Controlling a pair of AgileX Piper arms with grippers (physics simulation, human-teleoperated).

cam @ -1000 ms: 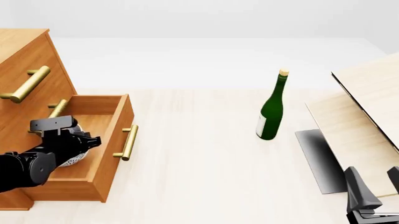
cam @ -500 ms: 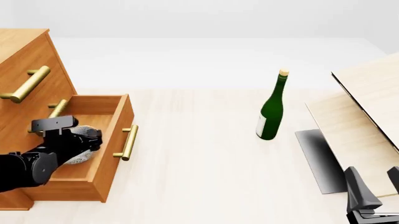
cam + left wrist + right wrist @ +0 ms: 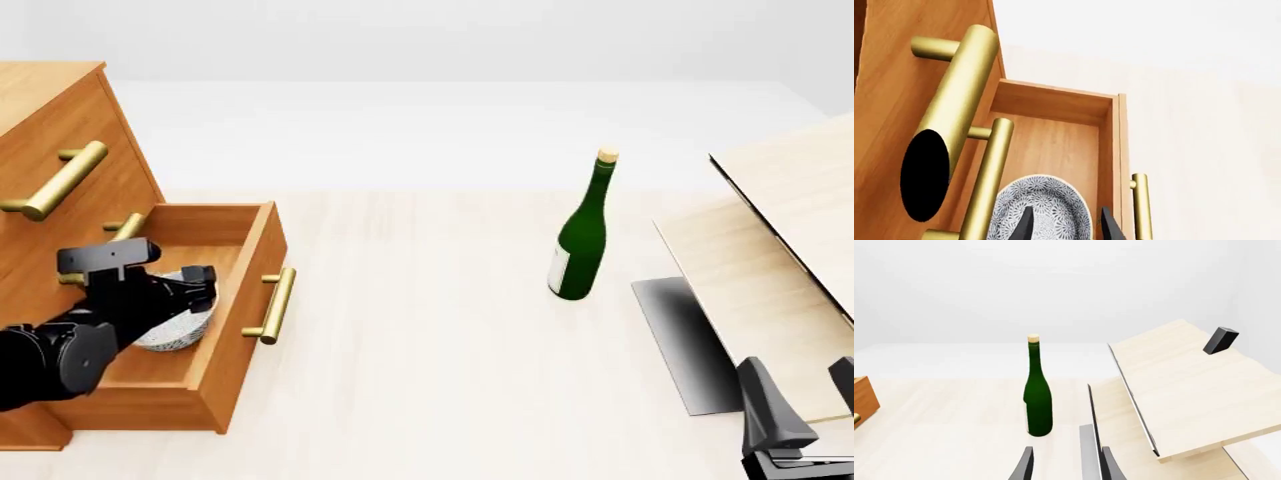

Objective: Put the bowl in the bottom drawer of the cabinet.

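L gripper [image 3: 184, 290] hangs over the bowl [image 3: 174, 325] w/ fingers [image 3: 1026, 225] spread apart, nothing pinched between them. Bowl sits upright on the floor of the bottom drawer [image 3: 247, 285], which is pulled out from the cabinet [image 3: 60, 120]. R gripper [image 3: 801, 400] idles well to the right of the cabinet, past the green bottle [image 3: 582, 235], fingers apart, by the pale boards [image 3: 787, 240].

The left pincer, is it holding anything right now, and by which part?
The left pincer is open above the bowl inside the bottom drawer, holding nothing. It does not grip the rim.
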